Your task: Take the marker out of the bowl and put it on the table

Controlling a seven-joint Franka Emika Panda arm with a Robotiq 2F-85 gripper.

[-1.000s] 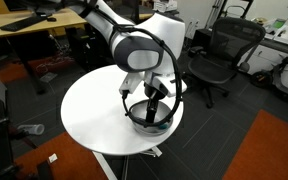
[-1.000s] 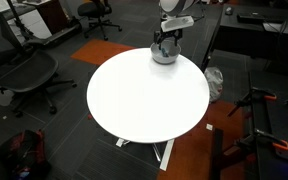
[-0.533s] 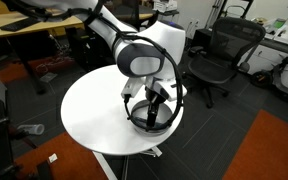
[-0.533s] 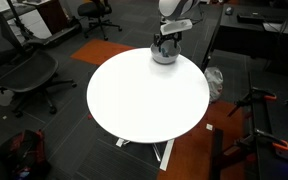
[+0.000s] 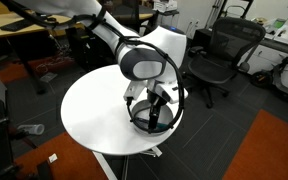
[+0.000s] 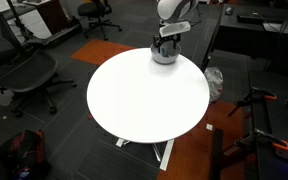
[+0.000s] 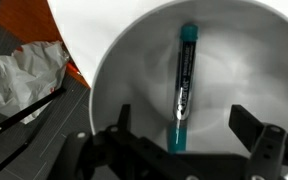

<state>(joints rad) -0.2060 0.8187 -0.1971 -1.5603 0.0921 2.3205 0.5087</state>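
Note:
The marker (image 7: pixel 182 85), dark with teal ends, lies inside the silvery-grey bowl (image 7: pixel 254 60) in the wrist view. The bowl (image 5: pixel 150 120) (image 6: pixel 164 55) sits near the edge of the round white table (image 5: pixel 94 110) (image 6: pixel 144 95) in both exterior views. My gripper (image 7: pixel 184 130) is open and lowered into the bowl, with a finger on each side of the marker's near teal end. It shows over the bowl in both exterior views (image 5: pixel 152 108) (image 6: pixel 166 40). The fingers do not touch the marker.
Black office chairs (image 5: pixel 219 50) (image 6: pixel 19 65) stand around the table. Wooden desks (image 5: pixel 29 30) are behind. A crumpled white bag (image 7: pixel 24 75) (image 6: pixel 214 82) lies on the floor beside the table. An orange carpet patch (image 5: pixel 269 145) is nearby.
The arm has sunk slightly lower toward the bowl. The marker and bowl have not moved.

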